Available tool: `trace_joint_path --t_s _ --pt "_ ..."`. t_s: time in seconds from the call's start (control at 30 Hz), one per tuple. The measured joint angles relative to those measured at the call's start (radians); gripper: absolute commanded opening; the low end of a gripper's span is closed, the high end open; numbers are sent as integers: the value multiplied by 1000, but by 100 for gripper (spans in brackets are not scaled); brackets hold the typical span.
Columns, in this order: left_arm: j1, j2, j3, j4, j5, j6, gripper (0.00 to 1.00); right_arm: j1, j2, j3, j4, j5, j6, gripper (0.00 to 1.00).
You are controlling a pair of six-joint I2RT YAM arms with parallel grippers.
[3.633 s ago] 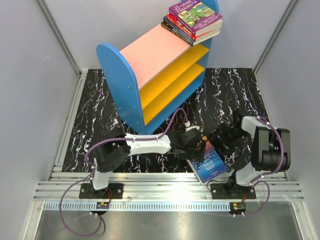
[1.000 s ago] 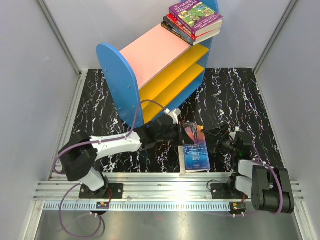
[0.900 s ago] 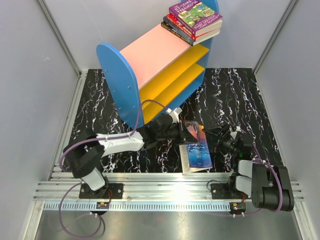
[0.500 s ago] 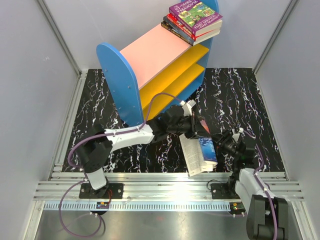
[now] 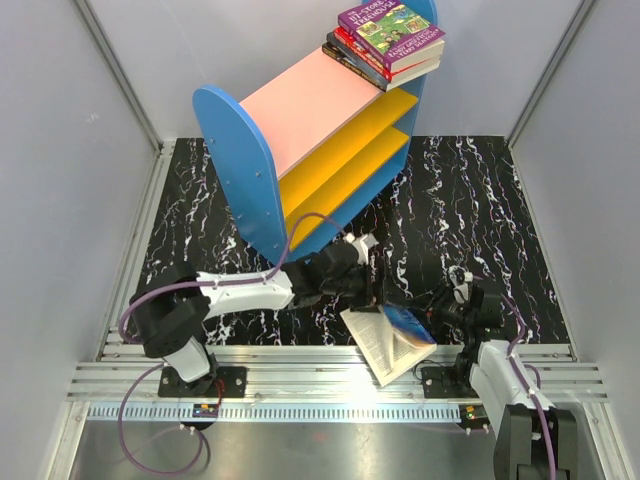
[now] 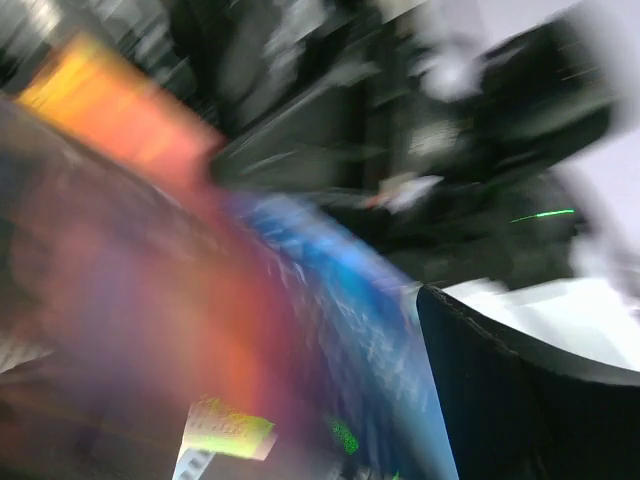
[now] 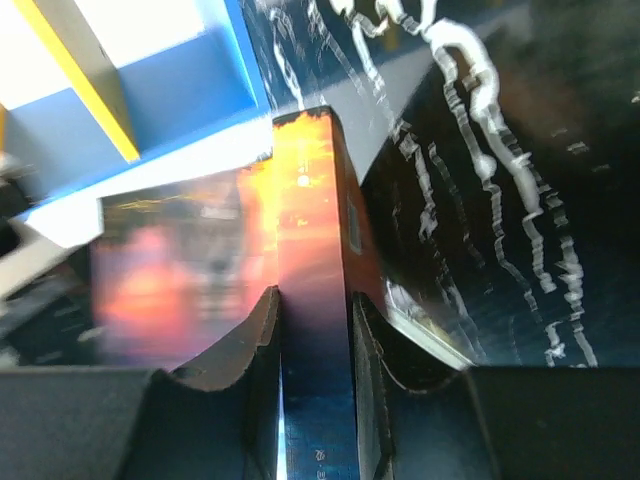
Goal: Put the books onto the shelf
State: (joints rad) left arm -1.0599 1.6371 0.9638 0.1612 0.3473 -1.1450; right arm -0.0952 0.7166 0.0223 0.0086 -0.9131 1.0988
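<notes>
1. The right gripper [image 7: 312,300] is clamped on the dark blue book [image 7: 312,220]. In the right wrist view, its two fingers [image 7: 255,340] press on either side of the book's narrow orange-to-blue spine.
2. Beyond these fingertips the spine runs on toward the shelf [image 7: 170,120]. The shelf's blue panel and a yellow board edge lie ahead and to the left of the fingers.
3. To the left of the right fingers, the book's cover shows as a blurred orange and dark patch. To their right lies the black marbled mat [image 7: 520,200].
4. From above, the dark blue book [image 5: 395,340] sits just left of the right gripper [image 5: 440,312]. It is at the near edge of the mat [image 5: 470,200], with its white pages fanned open toward the left arm.
5. The left gripper [image 5: 378,285] hangs just on the far side of the fanned pages, between the book and the shelf [image 5: 310,110].
6. The left wrist view is badly smeared. One dark finger [image 6: 520,400] shows at lower right, with the blue and orange cover [image 6: 330,300] to its left. This gripper is open, but I cannot tell whether it touches the book.
7. A stack of books [image 5: 388,38] lies flat on the shelf's pink top board at its far end, well apart from both sets of fingers.
</notes>
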Motion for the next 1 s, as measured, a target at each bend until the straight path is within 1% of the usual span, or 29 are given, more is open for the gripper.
trace_joint_path --t_s 0.17,0.33,0.43,0.5,0.6,0.73,0.8,0.83,0.93,1.0 --pt "-69 2 -90 -121 -42 13 86 8 -5 60 -125 -2 -119 0" --pt "-114 -12 -69 -229 -102 35 86 17 3 133 -268 23 -233 0" --pt "-132 -27 -63 -286 -122 54 86 18 32 158 -298 34 -256 0" --pt "-140 -32 -65 -311 -125 58 86 19 59 167 -298 35 -266 2" --pt "-145 -37 -91 -323 -124 65 82 19 108 171 -283 32 -280 2" --pt "-149 -33 -131 -333 -117 78 68 19 136 172 -294 31 -324 1" --pt "-150 -14 -134 -329 -108 88 69 19 124 180 -320 34 -352 1" --pt "-150 -2 -134 -323 -103 92 73 19 113 183 -329 34 -362 1" --pt "-150 47 -132 -296 -89 98 78 19 65 182 -349 31 -371 1" --pt "-149 77 -115 -290 -77 99 79 21 33 179 -354 30 -370 3"
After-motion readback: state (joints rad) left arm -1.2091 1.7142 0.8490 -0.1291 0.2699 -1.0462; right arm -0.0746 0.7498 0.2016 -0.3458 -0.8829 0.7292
